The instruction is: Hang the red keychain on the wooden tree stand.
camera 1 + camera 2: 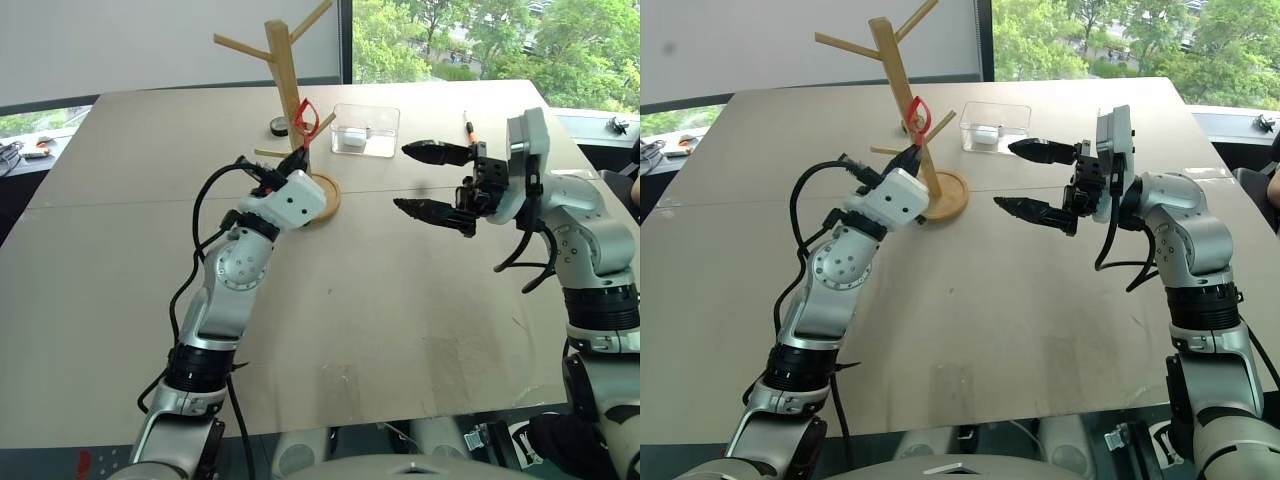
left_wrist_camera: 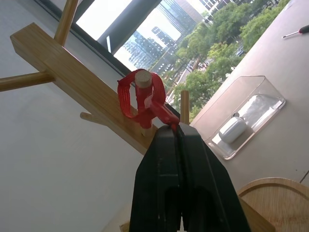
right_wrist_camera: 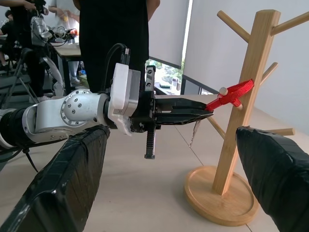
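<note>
The left gripper (image 2: 179,131), fingers pressed together, pinches the red keychain (image 2: 143,99), whose cord loops over a peg of the wooden tree stand (image 1: 287,75) near the table's (image 1: 400,300) far edge. The right gripper (image 1: 432,180) hangs wide apart over the table, holding nothing, beside a clear tray (image 1: 366,128).

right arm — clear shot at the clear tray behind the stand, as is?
Probably yes. The right gripper hangs open above the table, and the clear tray sits just beyond it with bare tabletop between. The wooden tree stand and left gripper, shut on the red keychain, are off to the side.
</note>
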